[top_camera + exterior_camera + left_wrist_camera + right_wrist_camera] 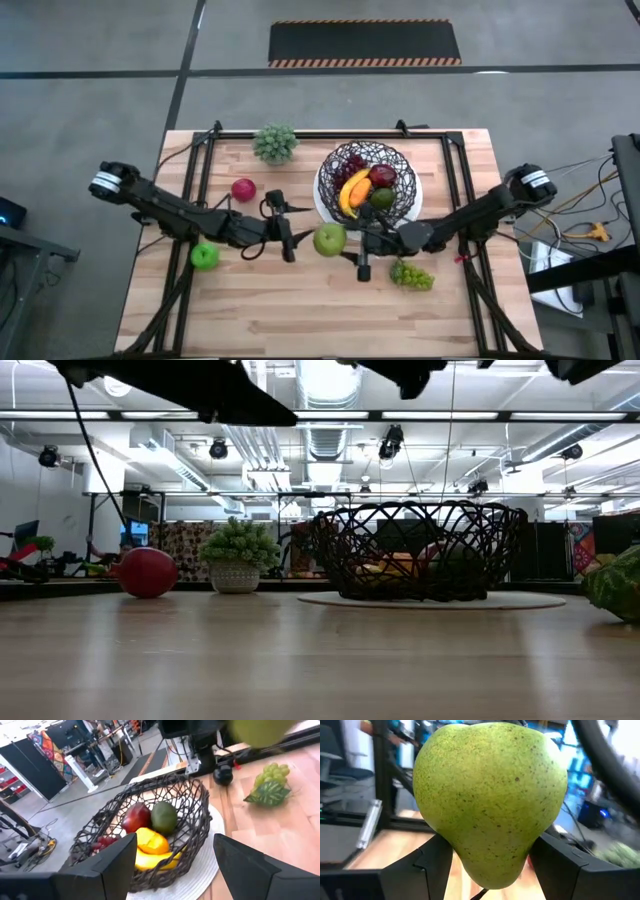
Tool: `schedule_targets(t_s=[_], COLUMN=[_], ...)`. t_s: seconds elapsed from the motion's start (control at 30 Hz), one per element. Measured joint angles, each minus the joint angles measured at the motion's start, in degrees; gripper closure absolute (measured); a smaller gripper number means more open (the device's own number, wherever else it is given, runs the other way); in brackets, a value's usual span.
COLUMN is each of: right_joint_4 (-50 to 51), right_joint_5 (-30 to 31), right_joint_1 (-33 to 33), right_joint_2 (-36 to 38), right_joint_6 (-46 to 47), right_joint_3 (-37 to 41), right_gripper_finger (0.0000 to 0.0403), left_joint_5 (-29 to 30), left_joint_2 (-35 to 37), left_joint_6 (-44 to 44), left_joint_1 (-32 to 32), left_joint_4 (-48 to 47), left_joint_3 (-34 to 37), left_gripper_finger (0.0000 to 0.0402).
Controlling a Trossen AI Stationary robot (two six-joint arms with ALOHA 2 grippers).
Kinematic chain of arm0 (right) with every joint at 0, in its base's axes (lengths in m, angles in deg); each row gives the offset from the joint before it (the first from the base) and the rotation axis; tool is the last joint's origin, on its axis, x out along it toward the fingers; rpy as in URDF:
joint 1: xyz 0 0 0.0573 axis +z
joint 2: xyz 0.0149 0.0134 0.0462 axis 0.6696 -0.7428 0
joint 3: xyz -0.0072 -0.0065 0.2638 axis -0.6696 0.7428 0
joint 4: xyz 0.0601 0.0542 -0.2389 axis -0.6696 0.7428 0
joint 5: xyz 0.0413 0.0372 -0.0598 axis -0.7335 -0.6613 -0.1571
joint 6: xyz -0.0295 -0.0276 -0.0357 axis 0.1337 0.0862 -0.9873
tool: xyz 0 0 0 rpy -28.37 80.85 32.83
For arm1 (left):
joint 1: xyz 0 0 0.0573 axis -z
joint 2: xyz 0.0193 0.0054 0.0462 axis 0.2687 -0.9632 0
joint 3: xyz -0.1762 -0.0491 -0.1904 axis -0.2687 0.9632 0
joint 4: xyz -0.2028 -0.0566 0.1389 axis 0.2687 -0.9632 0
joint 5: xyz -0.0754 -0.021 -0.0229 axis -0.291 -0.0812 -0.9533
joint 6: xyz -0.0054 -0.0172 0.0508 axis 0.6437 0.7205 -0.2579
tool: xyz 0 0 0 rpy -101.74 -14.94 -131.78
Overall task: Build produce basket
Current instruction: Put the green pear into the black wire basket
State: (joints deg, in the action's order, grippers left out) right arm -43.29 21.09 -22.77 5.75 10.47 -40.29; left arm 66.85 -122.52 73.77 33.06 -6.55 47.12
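Note:
My right gripper [347, 243] is shut on a green pear [330, 239] just near of the basket [367, 180], a black wire bowl on a white plate. The basket holds a banana [150, 851], a red apple [136, 817], an avocado [164, 817] and purple grapes [102, 842]. My left gripper [288, 232] is open just left of the pear, its fingers pointing toward the basket [150, 815]. On the table lie a green apple [204, 256], a red apple [243, 189] and green grapes [411, 274]. My right gripper pinches the pear [490, 795] between its two fingers [432, 862], which sit on opposite sides of its narrower part [492, 865]. The fingers come level from the table's right. The pear is lifted clear of the table and fills the right wrist view.
A leafy potted plant [275, 142] stands at the far edge, left of the basket. Black frame rails [200, 160] run along the left, right and far sides of the wooden table. Bare wood lies along the near edge [320, 320].

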Motion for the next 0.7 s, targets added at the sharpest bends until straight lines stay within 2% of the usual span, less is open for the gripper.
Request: schedule_targets(t_s=[0.1,0.2,0.3,0.47,0.57,0.7], right_joint_4=[11.48,27.34,49.06,84.64,100.11,110.62], right_joint_5=[4.47,5.62,5.71,5.18,1.24,-13.67], right_joint_1=[-0.25,-1.10,-3.27,-9.80,-16.01,-24.73], right_joint_2=[3.70,8.17,10.94,10.33,8.27,4.50], right_joint_6=[2.92,9.97,17.98,29.34,35.52,38.55], right_joint_3=[-1.19,-5.17,-11.86,-25.75,-32.99,-38.59], right_gripper_finger=[0.0178,0.0178,0.0178,0.0178,0.0178,0.0178], left_joint_5=[-0.05,-0.18,-0.20,-0.38,-0.38,0.52], left_joint_2=[3.13,6.37,9.73,14.13,16.19,17.78], left_joint_6=[-0.02,-0.39,-0.95,-1.80,-3.24,-6.39], left_joint_1=[0.07,0.09,0.09,0.09,0.10,0.11], left_joint_4=[-1.66,-1.83,-1.35,-1.05,-1.05,-1.00], left_joint_3=[1.46,3.81,5.44,7.38,7.65,7.65], left_gripper_finger=[0.0154,0.0154,0.0154,0.0154,0.0154,0.0154])
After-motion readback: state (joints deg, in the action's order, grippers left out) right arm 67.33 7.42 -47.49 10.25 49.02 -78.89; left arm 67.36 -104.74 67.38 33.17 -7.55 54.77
